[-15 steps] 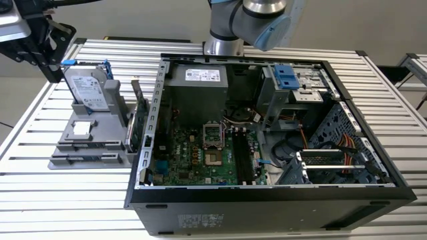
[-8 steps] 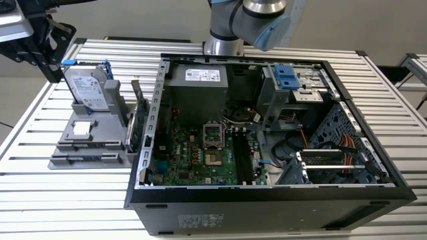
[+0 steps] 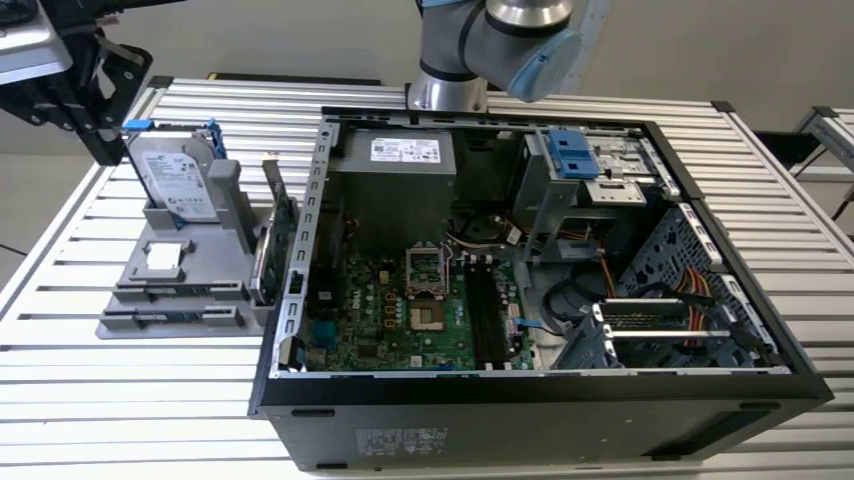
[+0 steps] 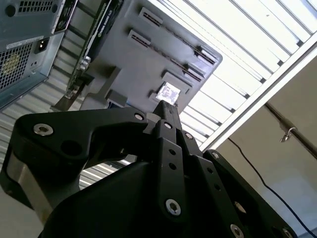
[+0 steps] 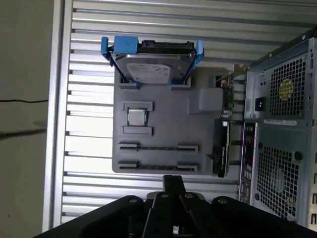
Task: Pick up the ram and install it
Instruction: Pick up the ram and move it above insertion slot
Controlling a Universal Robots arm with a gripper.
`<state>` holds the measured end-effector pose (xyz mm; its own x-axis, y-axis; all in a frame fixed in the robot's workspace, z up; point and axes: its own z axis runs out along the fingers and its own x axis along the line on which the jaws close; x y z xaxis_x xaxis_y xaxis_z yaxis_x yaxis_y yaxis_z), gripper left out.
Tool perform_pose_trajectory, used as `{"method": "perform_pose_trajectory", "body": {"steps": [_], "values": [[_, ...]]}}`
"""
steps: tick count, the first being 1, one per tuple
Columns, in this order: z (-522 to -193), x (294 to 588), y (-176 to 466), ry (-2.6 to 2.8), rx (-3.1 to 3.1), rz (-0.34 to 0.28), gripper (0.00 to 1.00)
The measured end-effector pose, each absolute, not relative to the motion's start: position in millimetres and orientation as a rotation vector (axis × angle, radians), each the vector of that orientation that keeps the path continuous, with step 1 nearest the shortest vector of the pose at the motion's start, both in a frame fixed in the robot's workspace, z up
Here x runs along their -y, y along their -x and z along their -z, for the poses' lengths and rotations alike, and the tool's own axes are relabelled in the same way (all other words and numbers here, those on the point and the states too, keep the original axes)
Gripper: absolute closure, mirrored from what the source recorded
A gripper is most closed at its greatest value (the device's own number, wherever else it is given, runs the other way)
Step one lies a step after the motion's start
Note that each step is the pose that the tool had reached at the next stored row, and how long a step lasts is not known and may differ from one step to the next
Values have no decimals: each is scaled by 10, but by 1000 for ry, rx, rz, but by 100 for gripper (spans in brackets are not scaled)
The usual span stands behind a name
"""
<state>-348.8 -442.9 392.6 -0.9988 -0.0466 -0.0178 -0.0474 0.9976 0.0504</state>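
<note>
Two black jaws of the gripper (image 5: pixel 173 179) are clenched, their tips meeting in one narrow point, as both wrist views show. They hang above a grey holder (image 5: pixel 163 111), apart from it. Nearest that point are the holder's two long slots, and the ram (image 5: pixel 158 163) shows there as a thin dark strip, edge-on, in the slot closest to the jaws. A second strip (image 5: pixel 158 148) like it sits in the slot just beside, and both are too slim to tell more. Past the slots a small square chip (image 5: pixel 137 117) rests in its own pocket. Further on, a silver hard drive (image 5: pixel 151 67) in a blue bracket (image 5: pixel 124 44) stands upright at the holder's far end. A green card (image 5: pixel 228 96) stands on edge along the holder's side, between the holder and the computer case (image 5: pixel 282 124). In the exterior view the gripper hangs high at the exterior view's left, above the hard drive. The holder stands on the slatted bench (image 3: pixel 80 400) just beside the open case, a green board (image 3: pixel 400 310) lies flat inside the case, and the arm (image 3: pixel 514 40) rises behind it.
</note>
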Motion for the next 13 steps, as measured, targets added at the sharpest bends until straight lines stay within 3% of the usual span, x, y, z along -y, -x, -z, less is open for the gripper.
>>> {"method": "perform_pose_trajectory", "body": {"steps": [13], "values": [[-3926, 4429, 3489, 150, -3122, -80, 100]]}}
